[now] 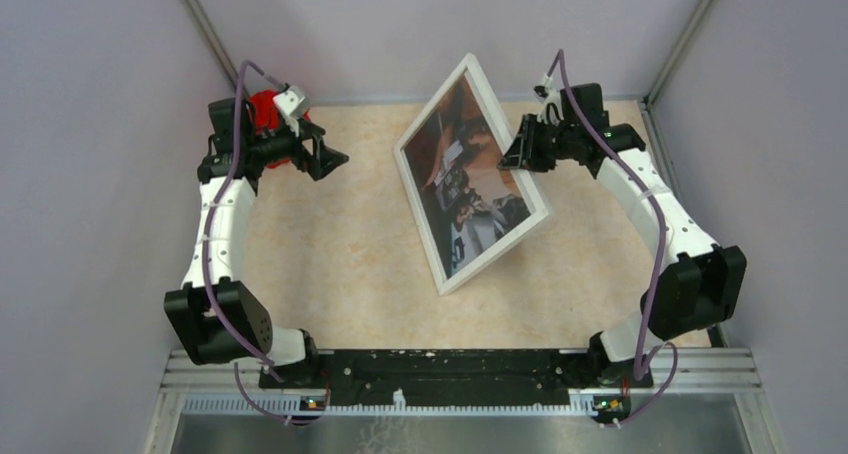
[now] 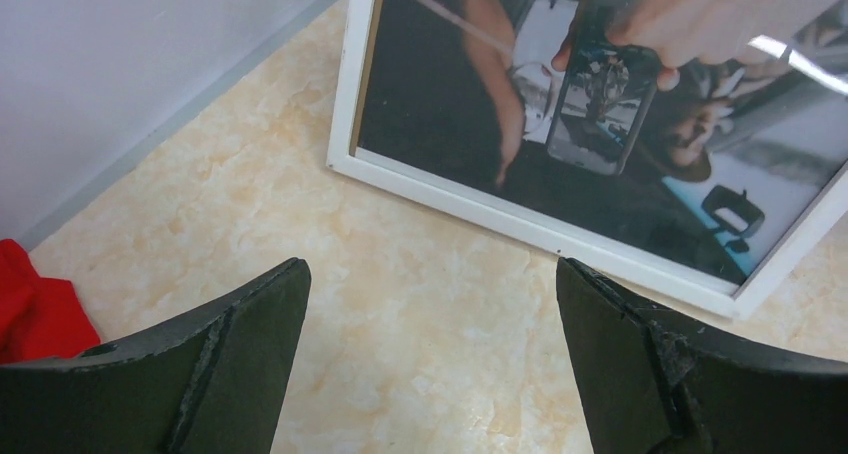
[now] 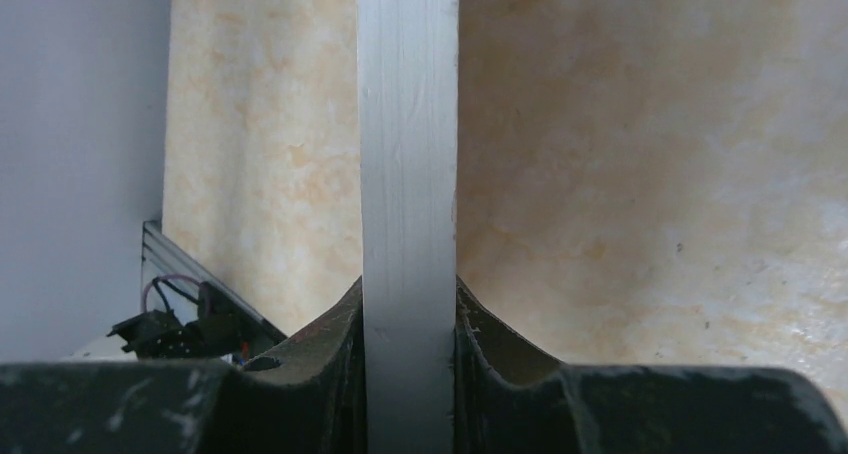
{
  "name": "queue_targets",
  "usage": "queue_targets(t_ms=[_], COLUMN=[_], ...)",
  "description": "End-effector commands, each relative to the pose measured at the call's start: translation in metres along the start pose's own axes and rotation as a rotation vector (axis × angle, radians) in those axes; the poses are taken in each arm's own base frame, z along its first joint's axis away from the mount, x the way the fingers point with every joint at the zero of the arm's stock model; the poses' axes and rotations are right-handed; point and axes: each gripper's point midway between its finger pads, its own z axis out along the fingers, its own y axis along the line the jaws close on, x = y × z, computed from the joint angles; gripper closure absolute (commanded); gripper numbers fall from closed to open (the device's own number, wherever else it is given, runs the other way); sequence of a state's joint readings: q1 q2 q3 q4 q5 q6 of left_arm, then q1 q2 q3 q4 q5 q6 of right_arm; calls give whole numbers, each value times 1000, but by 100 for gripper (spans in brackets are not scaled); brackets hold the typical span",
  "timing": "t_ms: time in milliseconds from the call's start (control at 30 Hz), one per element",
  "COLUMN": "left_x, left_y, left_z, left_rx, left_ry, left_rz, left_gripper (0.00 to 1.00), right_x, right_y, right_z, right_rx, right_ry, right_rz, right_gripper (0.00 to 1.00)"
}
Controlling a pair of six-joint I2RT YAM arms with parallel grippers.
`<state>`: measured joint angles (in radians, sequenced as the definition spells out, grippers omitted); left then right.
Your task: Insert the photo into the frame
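We see the right tool [image 1: 520, 150] clamped narrow on the right-hand rail of the white frame [image 1: 421, 214]. In the right wrist view the pale rail [image 3: 408, 174] runs straight up between the two dark fingers [image 3: 322, 346], which touch it on both sides. The photo [image 1: 468, 179] sits inside the frame with its dark brown and grey picture facing up. The frame lies at mid-tabletop [image 1: 340, 264], turned on a diagonal. Its left edge appears to rest on the surface while the gripped side is raised, though we cannot be sure from above. The left tool [image 1: 330, 160] hangs spread wide, holding nothing, at the back left beside a red object [image 1: 265, 109] and well apart from the frame.
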<state>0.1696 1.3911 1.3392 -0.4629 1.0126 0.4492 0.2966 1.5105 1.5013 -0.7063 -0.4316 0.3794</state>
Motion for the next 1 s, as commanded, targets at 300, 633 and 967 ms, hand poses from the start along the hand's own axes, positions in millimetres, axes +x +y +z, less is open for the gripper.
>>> queue_targets(t_ms=[300, 633, 967], left_x=[47, 152, 206], left_y=[2, -11, -8], left_z=[6, 23, 43], left_rx=[-25, -13, -23], left_ry=[59, 165, 170], left_rz=[-84, -263, -368], left_gripper=[1, 1, 1], right_x=[51, 123, 138], right_y=[-12, -95, -140], right_z=[-5, 27, 33], right_rx=[-97, 84, 282], right_ry=[-153, -265, -245], right_rz=[112, 172, 99], right_gripper=[100, 78, 1])
